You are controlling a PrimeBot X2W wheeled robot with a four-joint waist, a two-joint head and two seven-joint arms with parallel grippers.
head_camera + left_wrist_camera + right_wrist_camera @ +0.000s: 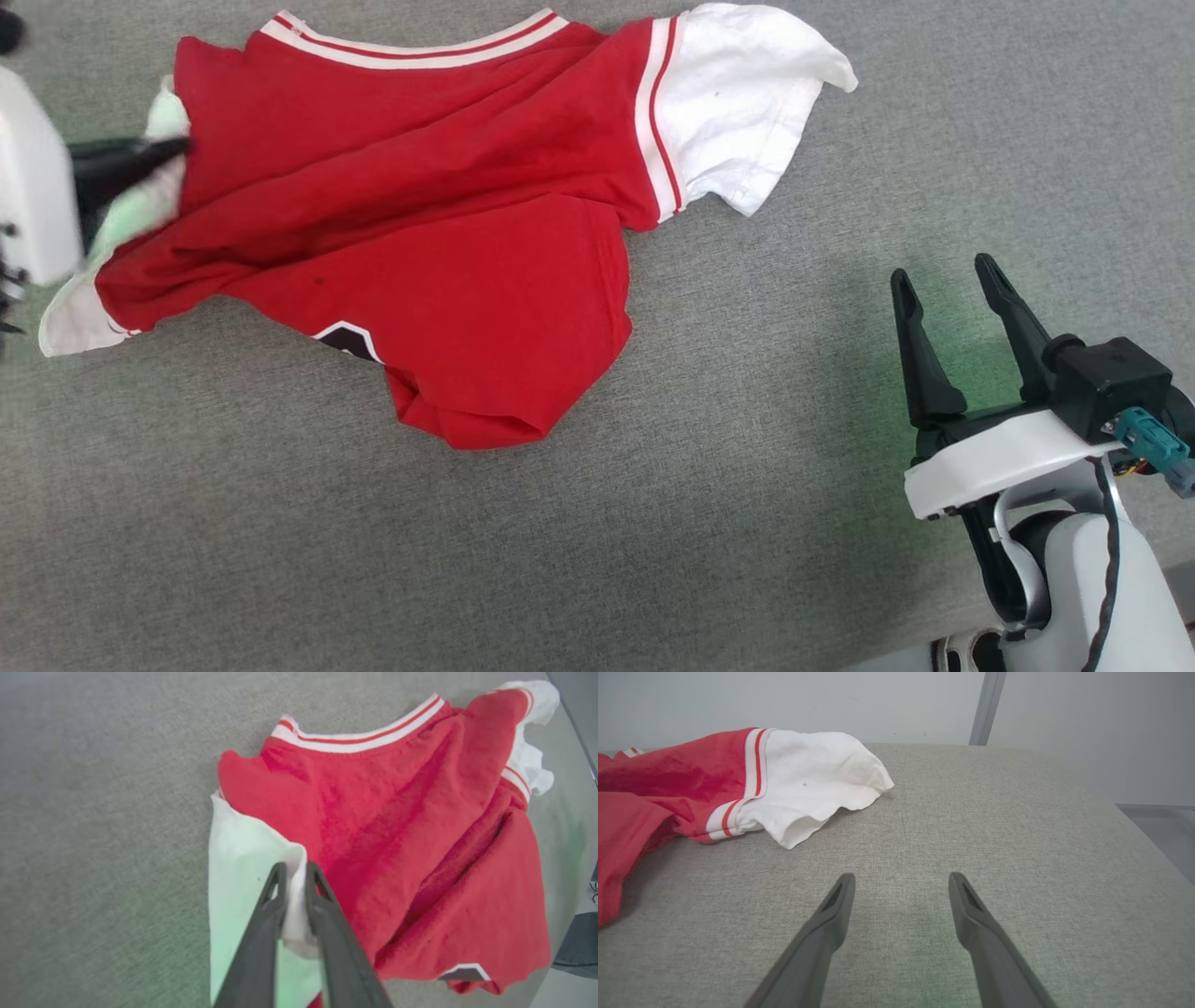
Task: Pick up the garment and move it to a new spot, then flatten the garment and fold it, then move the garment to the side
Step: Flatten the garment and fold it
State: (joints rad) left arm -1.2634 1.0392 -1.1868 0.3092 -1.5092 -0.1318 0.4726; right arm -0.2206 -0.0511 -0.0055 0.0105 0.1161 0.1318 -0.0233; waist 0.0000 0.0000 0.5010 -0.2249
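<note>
While the red jersey (420, 187) lies rumpled at upper left on the grey woven table (653, 523), the left hand (293, 868) pinches its soft white sleeve (238, 858); the right hand (943, 271) gapes empty at lower right.

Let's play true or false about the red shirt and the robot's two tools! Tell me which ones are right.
1. The left tool is pinching a white sleeve of the red shirt. True.
2. The right tool is holding the shirt too. False: it is open and apart from the shirt, over the grey surface.
3. The shirt is neatly folded. False: it lies rumpled and bunched.
4. The other sleeve rests on the grey surface. True.
</note>
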